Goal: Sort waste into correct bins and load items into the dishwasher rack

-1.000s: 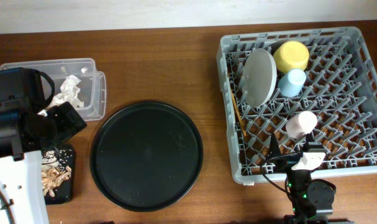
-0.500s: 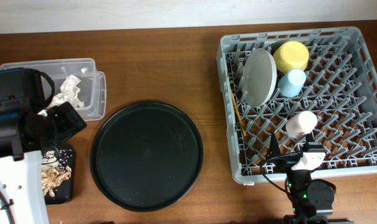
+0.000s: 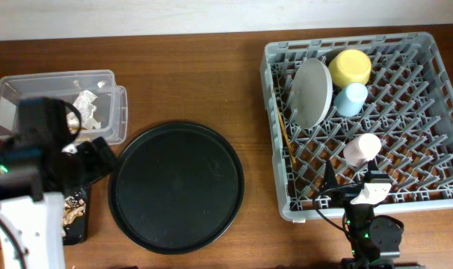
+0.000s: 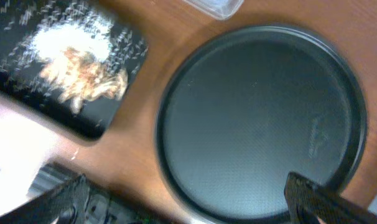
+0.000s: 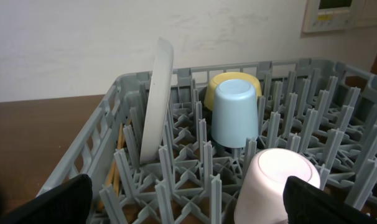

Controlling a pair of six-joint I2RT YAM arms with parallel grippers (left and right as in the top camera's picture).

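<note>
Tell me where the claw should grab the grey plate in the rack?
Pinch the top rim of the grey plate, coming straight down from above. It stands on edge between the pegs of the dishwasher rack, so only that thin upper edge is free; the light-blue cup crowds one face.

Grey plastic rack [image 3: 316, 42], matt black round tray [image 3: 176, 187], wooden table [image 3: 196, 82]

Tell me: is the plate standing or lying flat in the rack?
Standing on edge: the plate rises nearly upright between pegs of the rack.
</note>
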